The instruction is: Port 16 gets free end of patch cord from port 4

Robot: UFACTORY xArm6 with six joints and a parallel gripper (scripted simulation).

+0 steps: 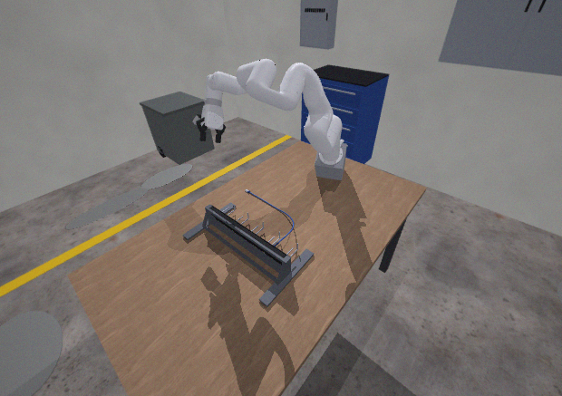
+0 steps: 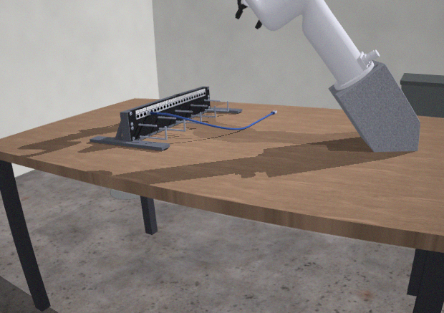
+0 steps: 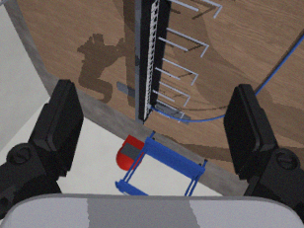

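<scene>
Nearest the wrist camera, the claw point(image 1: 210, 138) point(image 2: 247, 21) point(image 3: 154, 100) is spread wide with nothing between its fingertips, raised above the worktop point(image 1: 150, 300) point(image 2: 305, 194) point(image 3: 222, 83). Below it stands the rack point(image 1: 247, 239) point(image 2: 123, 122) point(image 3: 140, 58). From the rack's port face the blue patch cord point(image 1: 292, 221) point(image 2: 229, 128) point(image 3: 202, 119) curves outward, its free end point(image 1: 247, 191) point(image 2: 273, 112) well apart from the ports.

Small white number plates point(image 2: 171, 101) seen along the top of the black patch panel point(image 2: 172, 117), their digits too small to be read, no other lettering, brand or sign made out in any view
</scene>
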